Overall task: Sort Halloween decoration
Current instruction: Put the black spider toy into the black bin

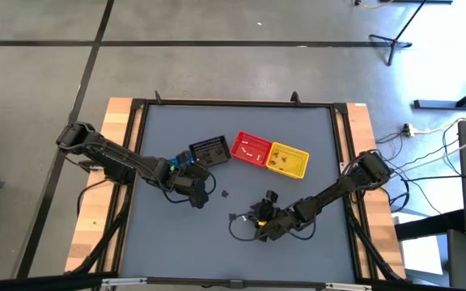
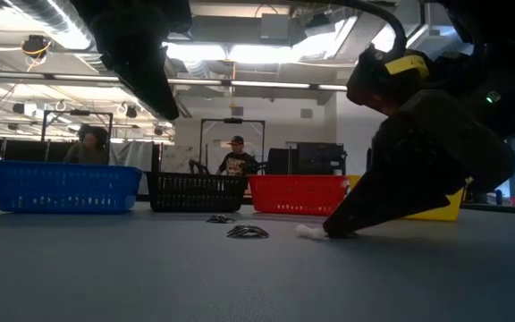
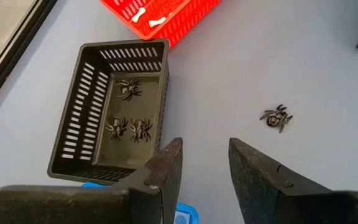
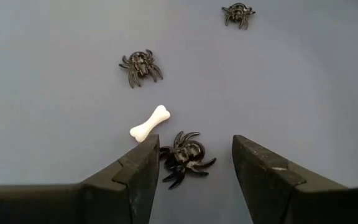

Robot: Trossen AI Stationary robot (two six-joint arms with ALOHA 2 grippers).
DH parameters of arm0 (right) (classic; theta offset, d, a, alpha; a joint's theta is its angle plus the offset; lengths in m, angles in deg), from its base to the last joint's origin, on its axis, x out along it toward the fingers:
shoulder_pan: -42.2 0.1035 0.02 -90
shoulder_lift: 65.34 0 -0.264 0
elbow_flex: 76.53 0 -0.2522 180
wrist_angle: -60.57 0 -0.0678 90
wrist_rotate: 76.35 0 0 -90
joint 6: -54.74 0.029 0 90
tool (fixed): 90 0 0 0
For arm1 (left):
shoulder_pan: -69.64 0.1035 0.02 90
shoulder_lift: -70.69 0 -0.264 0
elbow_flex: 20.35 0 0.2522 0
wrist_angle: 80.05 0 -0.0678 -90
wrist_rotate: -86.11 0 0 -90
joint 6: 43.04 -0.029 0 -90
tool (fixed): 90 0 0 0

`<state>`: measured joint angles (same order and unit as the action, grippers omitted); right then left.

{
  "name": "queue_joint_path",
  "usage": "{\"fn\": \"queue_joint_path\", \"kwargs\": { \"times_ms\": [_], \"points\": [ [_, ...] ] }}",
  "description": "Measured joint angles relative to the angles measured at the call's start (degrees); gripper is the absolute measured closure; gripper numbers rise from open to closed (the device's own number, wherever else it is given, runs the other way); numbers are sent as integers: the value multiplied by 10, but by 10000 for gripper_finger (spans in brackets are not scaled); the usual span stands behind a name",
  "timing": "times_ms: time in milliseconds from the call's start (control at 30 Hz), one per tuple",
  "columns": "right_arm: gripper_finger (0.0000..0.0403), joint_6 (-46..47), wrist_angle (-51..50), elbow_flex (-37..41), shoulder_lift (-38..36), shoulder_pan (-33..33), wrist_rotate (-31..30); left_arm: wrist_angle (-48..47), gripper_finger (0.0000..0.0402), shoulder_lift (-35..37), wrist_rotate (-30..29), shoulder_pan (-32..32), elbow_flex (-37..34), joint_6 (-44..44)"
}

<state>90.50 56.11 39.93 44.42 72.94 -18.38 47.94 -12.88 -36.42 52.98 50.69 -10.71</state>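
My right gripper (image 4: 194, 144) is open and low over the table in the near middle (image 1: 259, 223). A black spider (image 4: 185, 157) lies on the table between its fingers, touching neither as far as I can see. A white bone (image 4: 149, 123) lies just beyond one fingertip. Two more black spiders (image 4: 140, 65) (image 4: 238, 14) lie farther off. My left gripper (image 3: 204, 146) hangs open above the table beside the black basket (image 3: 110, 112), nothing between its fingers. Another spider (image 3: 276, 117) lies on the table ahead of it.
The black basket (image 1: 210, 151) holds three black spiders. The red basket (image 1: 251, 148) holds white bones, and the yellow basket (image 1: 290, 160) stands to its right. A blue basket (image 2: 65, 186) stands left of the black one. People sit in the room beyond the table.
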Motion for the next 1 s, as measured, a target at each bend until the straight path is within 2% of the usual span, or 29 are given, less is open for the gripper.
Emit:
{"fn": "queue_joint_path", "kwargs": {
  "times_ms": [700,1000],
  "points": [
    [203,-4,-9,0,-1,0,1,3,279,0,0,0,0,0],
    [203,-5,-88,2,-38,0,7,5,279,0,0,0,0,0]
  ]
}}
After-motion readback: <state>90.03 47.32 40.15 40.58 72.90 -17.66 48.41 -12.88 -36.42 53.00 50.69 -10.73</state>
